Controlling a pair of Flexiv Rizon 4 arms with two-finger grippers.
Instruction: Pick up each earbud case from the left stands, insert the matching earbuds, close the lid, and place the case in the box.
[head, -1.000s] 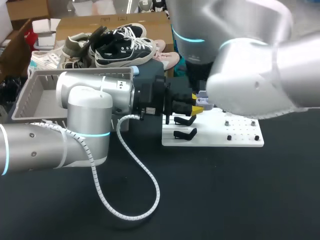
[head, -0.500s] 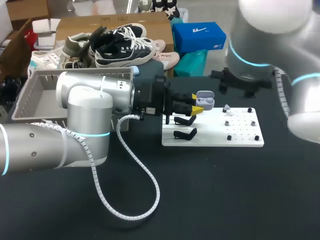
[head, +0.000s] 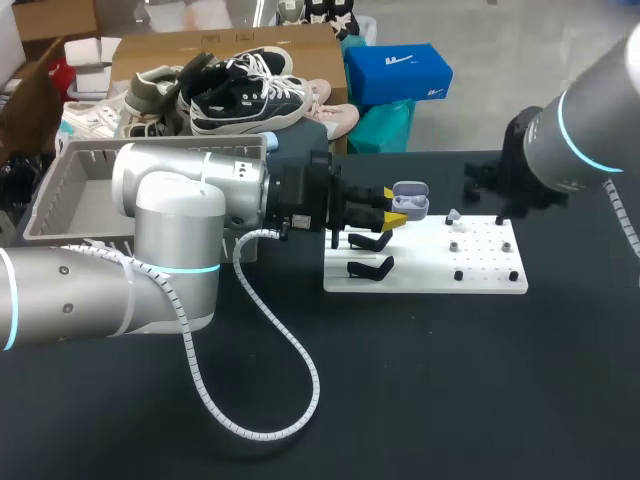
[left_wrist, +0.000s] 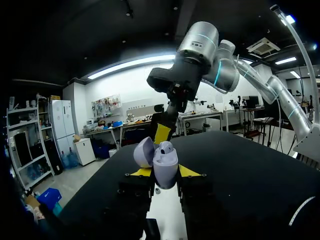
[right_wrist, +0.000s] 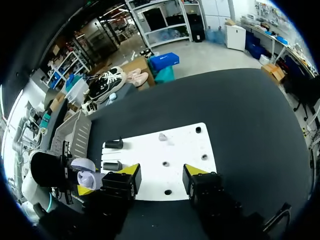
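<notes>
Head view: earbud case (head: 410, 202), lavender, lid up, gripped on both sides between the yellow tips of the left gripper (head: 392, 212), close to two black stands (head: 370, 242) at one end of a white board (head: 430, 278). One loose earbud (head: 452, 215) lies on the board, apart from the case. Grey box (head: 62, 190) sits on the table behind the left arm; its contents cannot be made out.

Left wrist view: case body upright between the fingers, lid (left_wrist: 142, 151) swung open to one side, one earbud (left_wrist: 167, 147) seated in it.

Right wrist view: right gripper (right_wrist: 160, 174) above the board, fingers wide apart, nothing between them.
</notes>
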